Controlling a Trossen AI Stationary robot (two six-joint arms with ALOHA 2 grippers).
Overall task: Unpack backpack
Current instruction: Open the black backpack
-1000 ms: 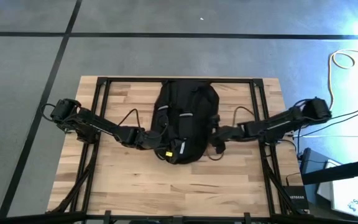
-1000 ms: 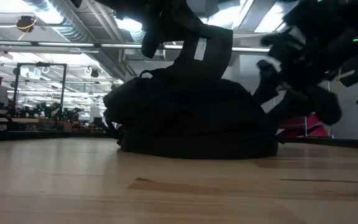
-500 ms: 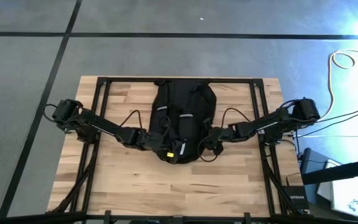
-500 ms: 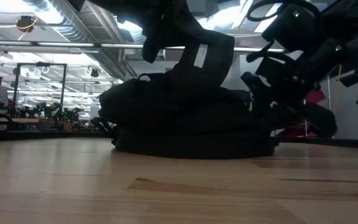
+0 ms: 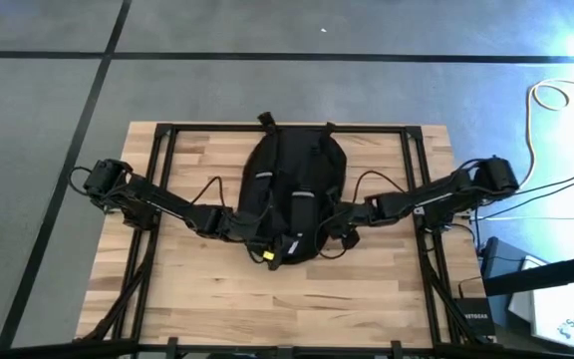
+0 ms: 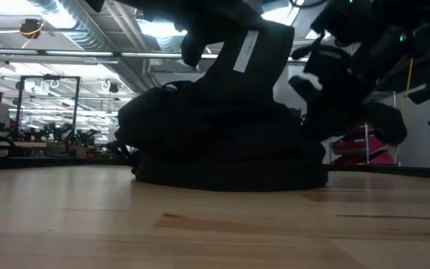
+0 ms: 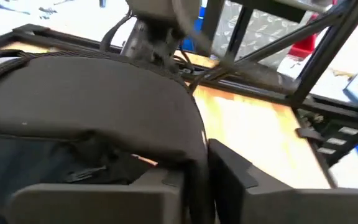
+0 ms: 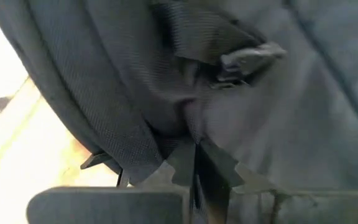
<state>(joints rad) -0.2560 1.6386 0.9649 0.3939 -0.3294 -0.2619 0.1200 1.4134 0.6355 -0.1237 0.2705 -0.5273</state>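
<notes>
The black backpack [image 5: 292, 204] lies mid-surface, its main compartment seemingly unopened. The right hand [image 5: 339, 223] is clamped on fabric at its near right edge and the left hand [image 5: 257, 235], nearly closed, holds its near edge raised above the table; next likely comes finding the zipper. Both wrist views show pinched fabric, while the high view shows both arms flanking the bag.
</notes>
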